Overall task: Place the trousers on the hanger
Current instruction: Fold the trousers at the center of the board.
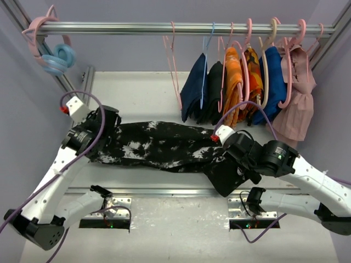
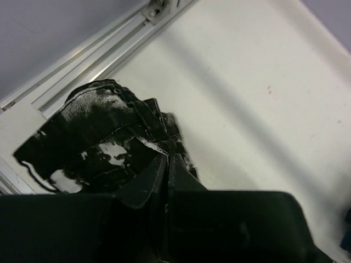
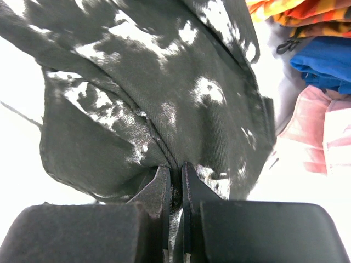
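Note:
The black trousers [image 1: 164, 145] with white splatter marks hang stretched between my two grippers above the white table. My left gripper [image 1: 111, 125] is shut on their left end, seen bunched in the left wrist view [image 2: 98, 131] ahead of the closed fingertips [image 2: 159, 164]. My right gripper [image 1: 224, 152] is shut on their right end; in the right wrist view the fabric [image 3: 164, 82] is pinched between the fingertips [image 3: 162, 178], and a loose part droops below. The thin pink hanger [image 1: 174, 71] hangs empty on the rail, behind the trousers' middle.
The metal rail [image 1: 137, 27] crosses the back. To the hanger's right hang a navy garment [image 1: 193, 93], a black one [image 1: 214, 93], orange [image 1: 233, 82], blue [image 1: 274, 82] and pink [image 1: 299, 98] clothes. Pink and blue headphones [image 1: 52, 49] hang at the rail's left end.

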Robot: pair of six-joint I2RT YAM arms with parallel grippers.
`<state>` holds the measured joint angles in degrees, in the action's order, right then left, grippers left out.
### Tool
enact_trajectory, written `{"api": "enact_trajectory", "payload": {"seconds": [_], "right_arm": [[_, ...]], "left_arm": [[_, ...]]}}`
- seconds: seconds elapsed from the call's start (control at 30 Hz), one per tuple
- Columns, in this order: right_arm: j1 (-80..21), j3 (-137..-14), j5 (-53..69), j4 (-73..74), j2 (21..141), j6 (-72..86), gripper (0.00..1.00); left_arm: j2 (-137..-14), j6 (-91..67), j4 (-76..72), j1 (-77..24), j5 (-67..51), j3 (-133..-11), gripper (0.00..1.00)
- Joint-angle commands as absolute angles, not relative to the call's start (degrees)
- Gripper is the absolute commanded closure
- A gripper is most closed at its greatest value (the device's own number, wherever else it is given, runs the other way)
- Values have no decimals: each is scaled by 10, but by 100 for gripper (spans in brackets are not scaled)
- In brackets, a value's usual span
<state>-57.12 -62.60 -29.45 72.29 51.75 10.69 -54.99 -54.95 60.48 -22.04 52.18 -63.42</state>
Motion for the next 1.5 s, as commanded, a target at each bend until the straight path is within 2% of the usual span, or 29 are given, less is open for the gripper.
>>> {"api": "enact_trajectory", "payload": {"seconds": [0.0,0.23,0.33,0.43,0.47,0.5,0.53,0.6,0.63,0.7,0.77,0.83,0.9,1.1,1.27,1.47], "right_arm": [[-569,-687,-284,765,531,67,100],[-569,-702,-257,834,544,48,100],[-569,-673,-281,827,565,60,87],[-569,-651,-302,804,585,75,62],[-567,-644,-320,796,589,85,48],[-563,-639,-341,783,595,100,25],[-556,-634,-367,772,599,112,1],[-534,-641,-388,744,603,123,1],[-524,-647,-386,726,602,127,1],[-519,-663,-361,702,601,150,1],[-519,-661,-240,614,585,170,1],[-521,-575,-95,519,552,182,1],[-520,-516,-69,441,561,212,1],[-553,-415,-91,321,682,218,1],[-599,-441,-173,295,759,199,1],[-599,-446,-193,283,739,208,1]], "left_arm": [[-504,-566,627,-214,600,-688,100],[-502,-516,617,-214,602,-717,100],[-524,-520,603,-214,587,-689,99],[-556,-519,568,-214,578,-661,80],[-568,-518,560,-214,577,-656,74],[-586,-517,552,-213,576,-654,66],[-603,-514,543,-213,575,-657,54],[-634,-515,539,-212,569,-680,14],[-646,-514,541,-211,566,-695,0],[-659,-512,549,-212,551,-721,0],[-649,-526,560,-211,508,-730,0],[-620,-602,567,-211,445,-692,0],[-588,-682,598,-211,404,-624,0],[-534,-758,585,-212,296,-455,0],[-536,-786,588,-212,305,-407,0],[-582,-798,552,-213,269,-352,0]]}}
